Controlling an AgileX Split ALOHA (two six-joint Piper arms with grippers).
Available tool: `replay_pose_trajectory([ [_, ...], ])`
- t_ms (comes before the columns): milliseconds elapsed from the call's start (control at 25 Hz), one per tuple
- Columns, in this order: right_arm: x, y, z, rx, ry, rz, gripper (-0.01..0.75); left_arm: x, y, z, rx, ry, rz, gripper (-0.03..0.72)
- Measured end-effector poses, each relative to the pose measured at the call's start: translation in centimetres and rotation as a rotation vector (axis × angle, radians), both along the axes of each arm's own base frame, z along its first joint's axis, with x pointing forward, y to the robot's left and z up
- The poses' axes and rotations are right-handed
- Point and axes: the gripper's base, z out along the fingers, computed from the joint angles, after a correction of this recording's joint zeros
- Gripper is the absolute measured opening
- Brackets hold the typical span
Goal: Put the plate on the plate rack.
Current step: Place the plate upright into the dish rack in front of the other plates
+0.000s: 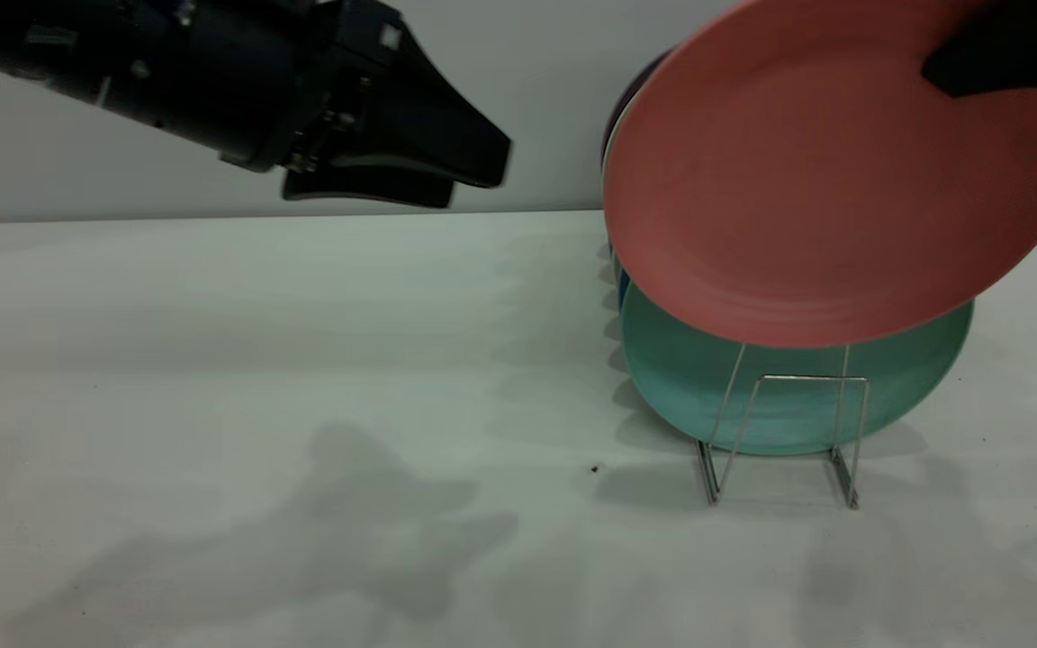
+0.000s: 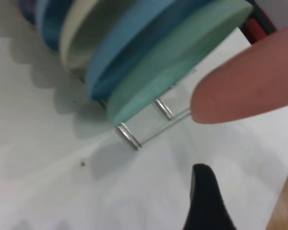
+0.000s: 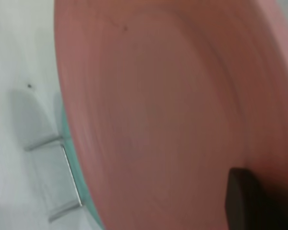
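Plate held tilted above the rack's front slot.

You see the thin silver wire plate rack (image 1: 784,438) nearest, a teal-green plate (image 1: 798,396) standing in it. Above, the right gripper (image 1: 1009,58) grasps the round salmon-pink matte plate (image 1: 829,171) at its upper rim. Farther left, the left gripper (image 1: 455,175) hangs raised, fingers wide apart.

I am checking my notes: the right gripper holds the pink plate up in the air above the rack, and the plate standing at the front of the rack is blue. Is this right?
Not quite. The front plate in the plate rack is the teal-green plate, as the exterior view shows; the blue plates stand behind it. The rest holds: the right gripper holds the pink plate above the rack.
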Motion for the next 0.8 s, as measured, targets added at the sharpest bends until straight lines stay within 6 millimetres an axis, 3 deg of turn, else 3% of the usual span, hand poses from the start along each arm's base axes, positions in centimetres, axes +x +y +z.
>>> replay_pose_trajectory([
  [240,0.7,-0.2,-0.8,-0.043,-0.012,-0.020,0.077,0.5,1.0,0.0,0.000,-0.002,0.036,0.494],
  [800,1.4,-0.2,-2.5,-0.069,0.036,-0.020,0.077,0.8,1.0,0.2,-0.021,-0.015,0.060,0.494],
])
